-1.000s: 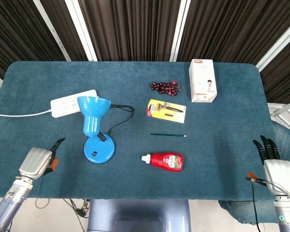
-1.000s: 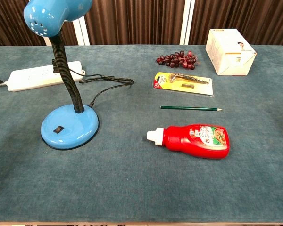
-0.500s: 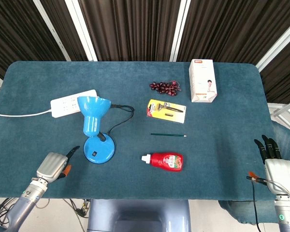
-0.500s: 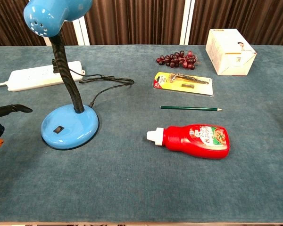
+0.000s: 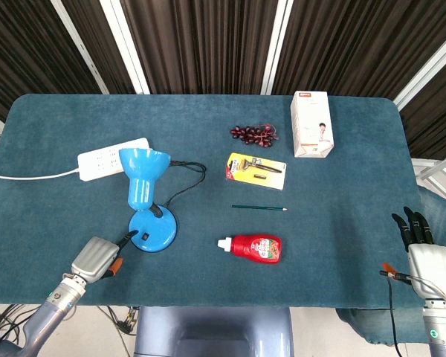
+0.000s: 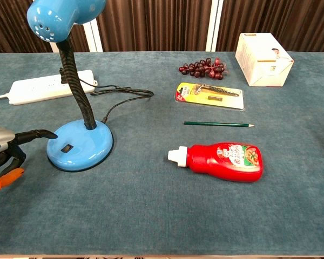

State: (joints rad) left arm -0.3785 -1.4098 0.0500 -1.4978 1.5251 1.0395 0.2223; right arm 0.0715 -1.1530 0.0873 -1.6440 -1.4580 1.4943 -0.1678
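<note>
A blue desk lamp [image 5: 147, 197] stands left of centre, its round base [image 6: 80, 143] on the cloth and its cord running back to a white power strip [image 5: 111, 158]. My left hand [image 5: 97, 257] hovers at the front left, fingers apart, one fingertip [image 6: 47, 134] almost at the lamp base; it holds nothing. My right hand [image 5: 424, 249] sits at the front right table edge, fingers stretched out and apart, empty, and does not show in the chest view. A red ketchup bottle [image 6: 221, 161] lies on its side near the front, a green pencil [image 6: 218, 124] just behind it.
A yellow carded razor pack [image 5: 256, 170], a bunch of dark grapes [image 5: 254, 134] and a white carton [image 5: 311, 124] lie at the back right. The blue cloth-covered table [image 5: 342, 201] ends close in front of both hands.
My left hand has moved rightwards along the front edge, from a little further left up to the lamp base. The right hand has barely shifted.
</note>
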